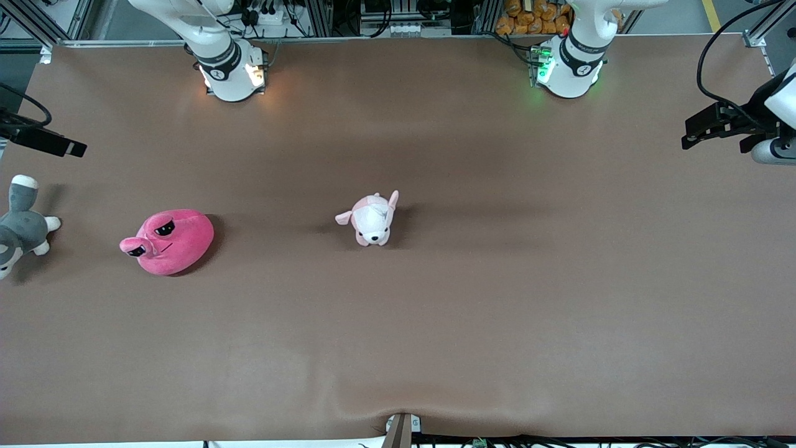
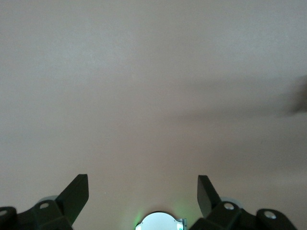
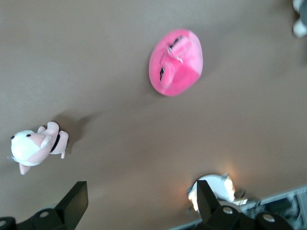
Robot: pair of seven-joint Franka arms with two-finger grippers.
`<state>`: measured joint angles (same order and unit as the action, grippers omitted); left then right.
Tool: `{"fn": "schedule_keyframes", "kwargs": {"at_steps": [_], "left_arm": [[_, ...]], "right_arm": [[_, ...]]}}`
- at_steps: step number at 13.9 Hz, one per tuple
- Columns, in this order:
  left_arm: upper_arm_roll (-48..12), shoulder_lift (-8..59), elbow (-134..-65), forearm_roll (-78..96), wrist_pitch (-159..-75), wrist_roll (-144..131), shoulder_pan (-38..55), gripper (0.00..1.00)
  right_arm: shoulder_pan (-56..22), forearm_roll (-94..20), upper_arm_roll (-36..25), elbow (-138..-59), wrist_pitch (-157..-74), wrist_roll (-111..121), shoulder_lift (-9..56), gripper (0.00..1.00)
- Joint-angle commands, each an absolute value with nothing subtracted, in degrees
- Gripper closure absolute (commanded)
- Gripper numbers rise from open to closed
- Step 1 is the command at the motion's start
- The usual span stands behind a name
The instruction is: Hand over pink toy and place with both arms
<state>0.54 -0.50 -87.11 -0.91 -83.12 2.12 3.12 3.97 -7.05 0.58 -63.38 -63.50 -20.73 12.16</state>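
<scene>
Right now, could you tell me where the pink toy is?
The pink toy lies on the table toward the right arm's end, between the grey-and-white plush and the puppy plush.

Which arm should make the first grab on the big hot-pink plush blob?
Right: the big hot-pink plush blob lies toward its end of the table, in view under the open right gripper. The open left gripper sees only bare table.

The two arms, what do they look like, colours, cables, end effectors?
Both arms are glossy white with dark grey joint bands. The right arm's base glows warm white, the left arm's base green. Black cables trail nearby. Each end effector, left and right, has two black wedge-shaped fingers.
</scene>
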Motion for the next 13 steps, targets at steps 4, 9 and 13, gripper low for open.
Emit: {"fn": "schedule_keyframes", "kwargs": {"at_steps": [4,9,13], "left_arm": [[0.4,-0.4,-86.2,-1.2,-82.2,3.2,3.1,0.0],[0.4,-0.4,-86.2,-1.3,-82.2,3.2,3.2,0.0],[0.4,-0.4,-86.2,-1.2,-82.2,3.2,3.1,0.0]], "right_arm": [[3.5,-3.3,-1.5,-86.3,-75.0,-1.6,-3.9,0.0],[1.1,-0.8,-3.4,-85.4,-79.4,4.8,-3.9,0.0],[0.1,0.5,-4.2,-84.6,-79.4,4.8,-3.7,0.0]]}}
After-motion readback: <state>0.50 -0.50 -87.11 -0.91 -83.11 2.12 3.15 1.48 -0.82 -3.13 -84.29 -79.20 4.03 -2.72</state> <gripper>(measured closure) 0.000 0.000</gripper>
